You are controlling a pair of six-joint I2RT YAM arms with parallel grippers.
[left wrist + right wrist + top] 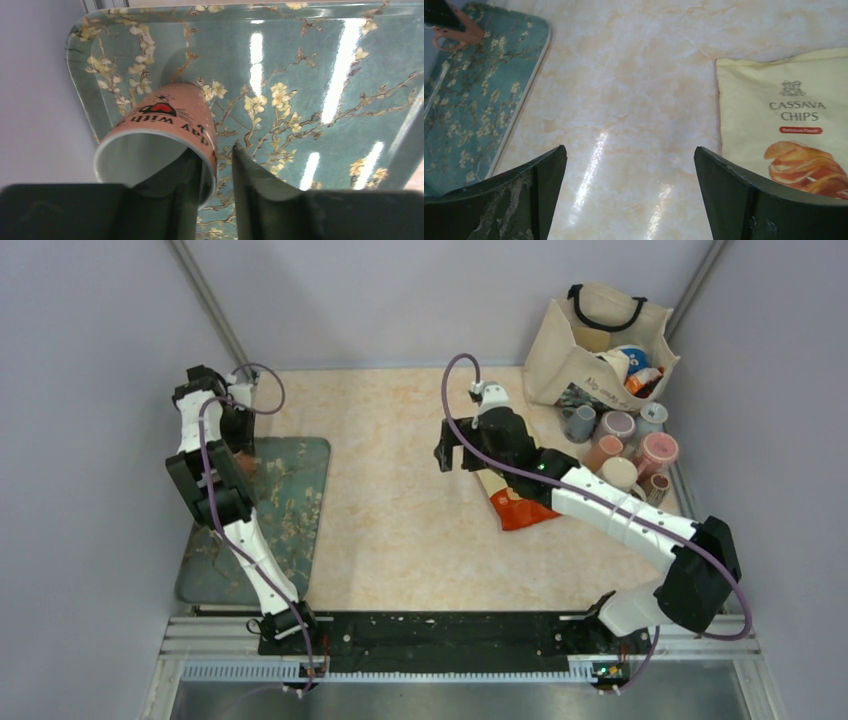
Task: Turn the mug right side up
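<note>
Straddling: your left fingers (185, 200) stand narrow across the wall of the mug (165, 125) at its rim, one inside and one outside. A sliver of gap shows at the outer one, so the hold looks slack.
Mug: at the far end of the tray (310, 60), mouth up, seemingly leaning.
Right fingers (524, 200): wide and empty, over the surface (639, 100) beside the chips bag (784, 125).
Risk: if you lift away while the inner finger rubs the wall, you could tip the mug over or skate it across the glossy tray.

Bag (749, 100): "CASSAVA CHIPS"; mug (165, 117): "day with"
</note>
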